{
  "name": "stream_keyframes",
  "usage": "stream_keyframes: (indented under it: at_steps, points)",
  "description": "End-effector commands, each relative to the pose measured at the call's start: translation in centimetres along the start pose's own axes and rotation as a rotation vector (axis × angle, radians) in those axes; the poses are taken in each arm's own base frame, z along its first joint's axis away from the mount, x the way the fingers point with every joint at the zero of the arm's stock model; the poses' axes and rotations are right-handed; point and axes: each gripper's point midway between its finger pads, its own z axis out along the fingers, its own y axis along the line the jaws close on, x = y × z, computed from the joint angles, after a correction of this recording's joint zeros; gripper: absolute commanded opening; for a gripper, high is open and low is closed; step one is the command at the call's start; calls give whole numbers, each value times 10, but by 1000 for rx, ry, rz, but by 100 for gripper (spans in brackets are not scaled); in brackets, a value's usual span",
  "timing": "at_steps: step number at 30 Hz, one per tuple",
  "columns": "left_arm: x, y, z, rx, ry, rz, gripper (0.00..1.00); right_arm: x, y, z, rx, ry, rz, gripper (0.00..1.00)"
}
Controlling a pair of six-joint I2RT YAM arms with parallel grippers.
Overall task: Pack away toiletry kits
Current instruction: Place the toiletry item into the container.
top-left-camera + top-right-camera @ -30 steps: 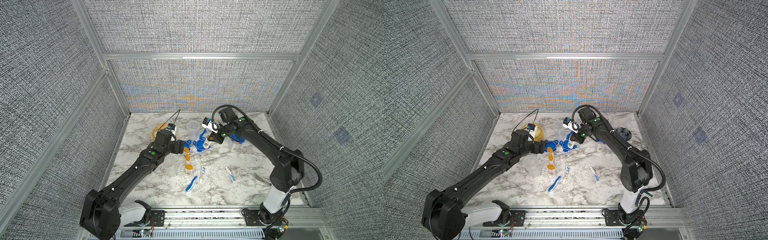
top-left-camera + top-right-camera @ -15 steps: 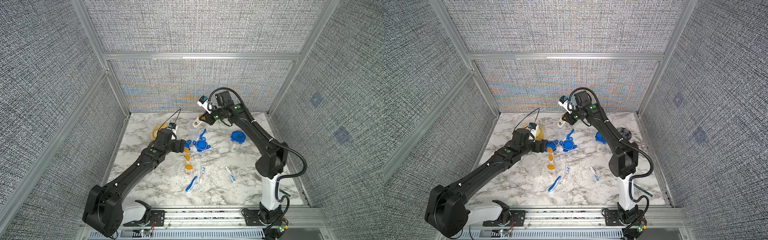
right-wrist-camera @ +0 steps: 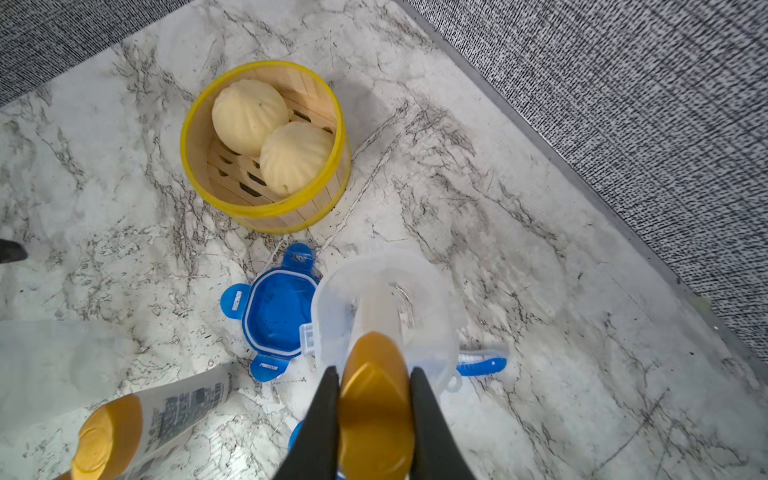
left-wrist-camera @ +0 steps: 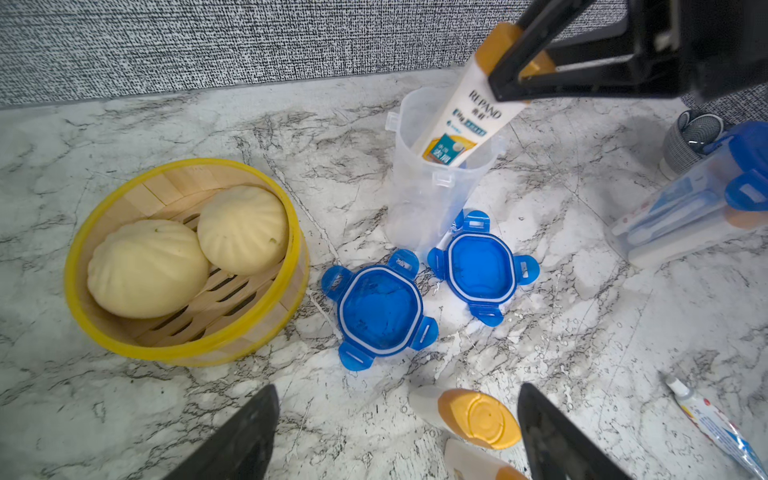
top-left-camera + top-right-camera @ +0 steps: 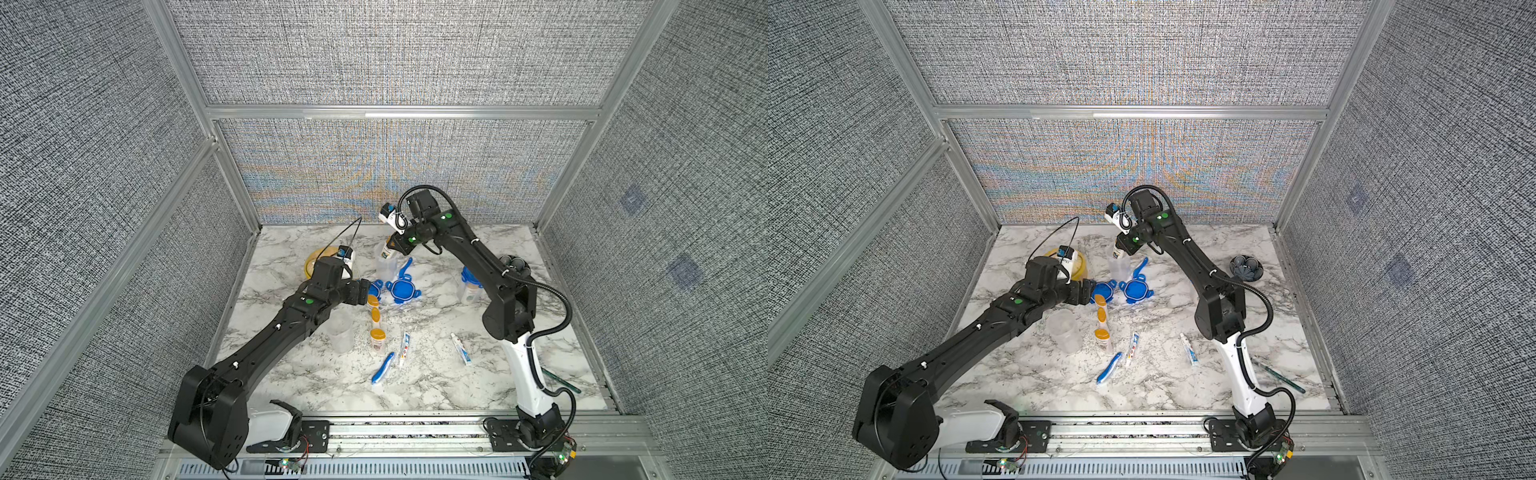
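1. The right gripper [image 3: 374,372] is clamped on the orange cap of a white bottle [image 4: 461,120]. The bottle is tilted, with its lower end inside the open clear jar [image 4: 436,183].
2. The left gripper [image 4: 399,388] has its jaws spread wide and holds nothing. It hovers in front of that jar, above a lying orange-capped bottle [image 4: 473,415].
3. One blue clip lid [image 4: 482,268] lies at the jar's foot, and a second lid [image 4: 380,309] lies just beside the first.
4. A blue folding toothbrush [image 3: 482,361] lies just beside the jar.
5. A lidded jar [image 5: 469,286] with kit items inside stands well to the open jar's right.
6. An empty jar [image 5: 340,332], two toothpaste tubes [image 5: 404,349] and another toothbrush [image 5: 382,368] lie further in front of the open jar.
7. A bamboo steamer [image 4: 187,349] holding two buns [image 4: 243,228] sits near the jar's left.
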Motion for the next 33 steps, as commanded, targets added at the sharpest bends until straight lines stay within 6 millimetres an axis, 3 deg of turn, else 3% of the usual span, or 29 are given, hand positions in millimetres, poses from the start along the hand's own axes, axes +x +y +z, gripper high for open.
stream_keyframes:
  at_steps: [1, 11, 18, 22, 26, 30, 33]
  points:
    - [-4, -3, 1, 19, -21, -1, 89, 2, -2, 7, 17, 18, -11, 14]
    - [2, 1, 2, 2, -7, -14, 89, 16, -4, 31, 21, 67, -1, 31]
    - [0, -1, 0, 12, -15, -23, 89, 10, -4, 22, 27, 55, -7, 53]
    - [-4, -2, -2, 14, -25, -26, 89, -2, 2, 1, 22, 20, -8, 56]
    - [-10, -1, -7, 10, -46, -29, 89, -11, 16, -42, 26, -49, 21, 56]
    - [-11, 0, -13, 1, -59, -27, 89, 11, 31, -79, 40, -85, 171, 56]
    - [-7, 2, -16, -2, -60, -16, 90, 33, 56, -101, -8, -110, 352, 56]
